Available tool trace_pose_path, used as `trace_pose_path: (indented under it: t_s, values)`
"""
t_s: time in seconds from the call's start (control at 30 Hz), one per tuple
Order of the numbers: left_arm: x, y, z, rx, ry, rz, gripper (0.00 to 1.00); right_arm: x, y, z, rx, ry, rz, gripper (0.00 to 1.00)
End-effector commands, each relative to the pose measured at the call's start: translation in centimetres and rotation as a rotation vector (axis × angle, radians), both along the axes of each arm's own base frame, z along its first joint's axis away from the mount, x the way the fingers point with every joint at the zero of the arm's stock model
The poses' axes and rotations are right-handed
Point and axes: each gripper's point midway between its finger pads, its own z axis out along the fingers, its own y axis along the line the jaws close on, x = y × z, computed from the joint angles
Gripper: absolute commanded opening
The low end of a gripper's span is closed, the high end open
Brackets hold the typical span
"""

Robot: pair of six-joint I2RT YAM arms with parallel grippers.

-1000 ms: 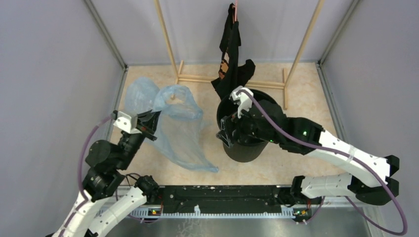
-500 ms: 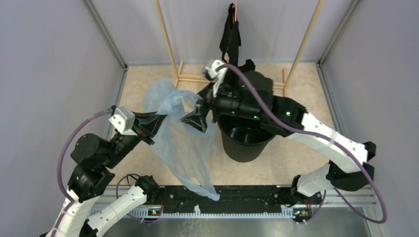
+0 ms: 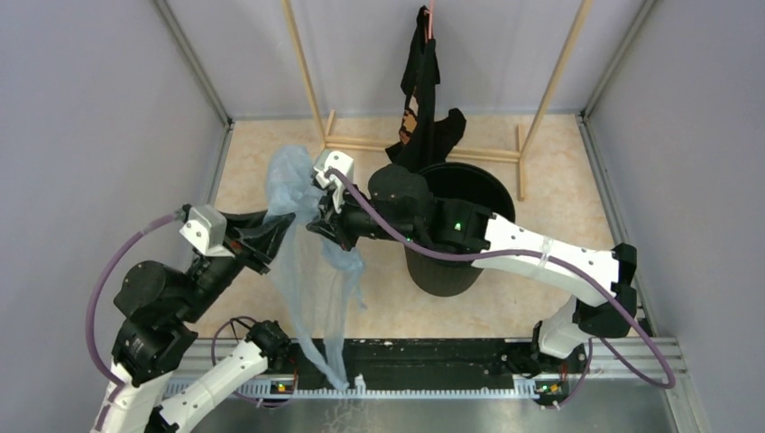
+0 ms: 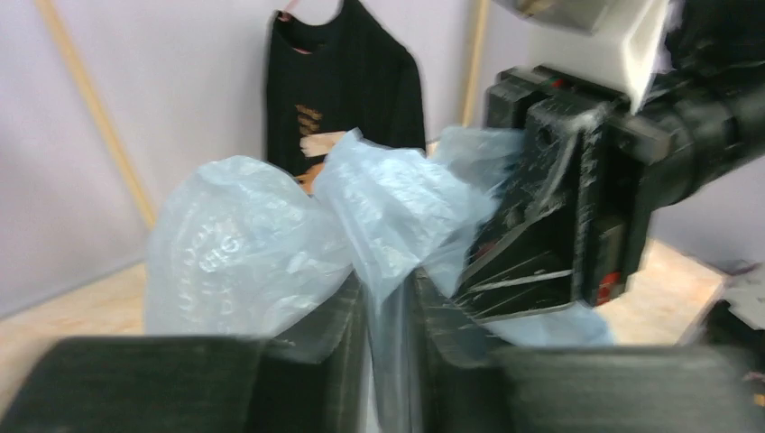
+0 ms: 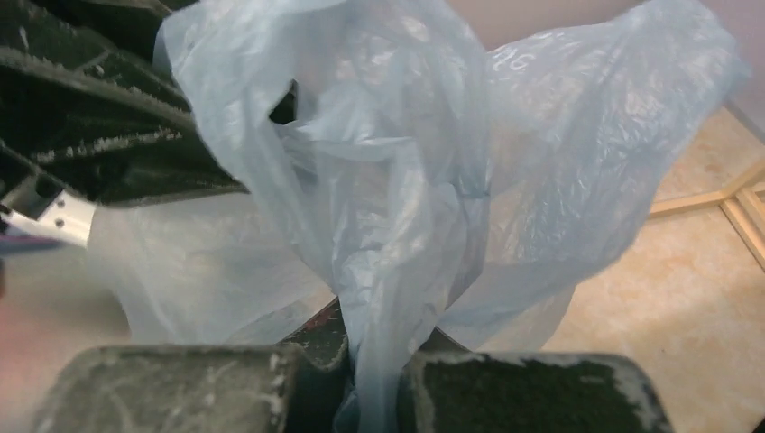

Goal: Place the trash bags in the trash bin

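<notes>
The light-blue trash bag (image 3: 316, 289) hangs as a long, crumpled strip between both grippers, its tail reaching down over the front rail. My left gripper (image 3: 285, 221) is opening around a fold of the bag (image 4: 244, 244), with film between its jaws (image 4: 390, 311). My right gripper (image 3: 317, 225) is shut on another bunch of the bag (image 5: 397, 180) right beside the left one, plastic squeezed between its jaws (image 5: 379, 365). The black trash bin (image 3: 444, 275) stands upright to the right, partly hidden under the right arm.
A black garment with orange print (image 3: 422, 90) hangs on a wooden rack (image 3: 361, 142) behind the bin, its hem touching the bin's far rim. Grey walls close in the left, right and back. The arms' base rail (image 3: 415, 361) runs along the near edge.
The right gripper swung left from the bin to the bag and shut on it beside the left gripper. The bag rose off the floor and now hangs narrow and long.
</notes>
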Motion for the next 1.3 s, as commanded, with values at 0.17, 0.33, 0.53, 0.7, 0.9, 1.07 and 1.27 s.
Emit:
trace_pose_path:
  t_s: [0.17, 0.33, 0.53, 0.7, 0.9, 1.07, 1.27]
  values:
    - [0.0, 6.8, 1.5, -0.247, 0.171, 0.308, 0.99, 4.3, -4.6, 10.5, 0.494, 0.108, -0.405, 0.0]
    - [-2.5, 7.7, 2.2, -0.3, 0.245, 0.268, 0.99, 7.8, -7.7, 11.3, 0.626, 0.167, -0.668, 0.0]
    - [-4.0, 6.0, -1.2, -0.256, 0.446, 0.187, 0.99, 11.7, -8.0, 12.2, 0.705, 0.227, -0.846, 0.0]
    - [-3.3, 4.4, -5.9, -0.27, 0.647, 0.208, 0.99, 11.4, -6.8, 13.1, 0.752, 0.267, -0.793, 0.0]
    - [-1.7, 1.9, -10.1, -0.269, 0.749, 0.189, 0.99, 10.4, -7.3, 14.4, 0.798, 0.302, -0.734, 0.0]
    - [-1.0, -0.1, -13.3, -0.242, 0.825, 0.158, 0.99, 9.5, -8.2, 15.0, 0.814, 0.315, -0.698, 0.0]
    - [-2.0, -0.1, -12.1, -0.283, 0.788, 0.096, 0.46, 7.9, -9.1, 16.4, 0.829, 0.304, -0.611, 0.0]
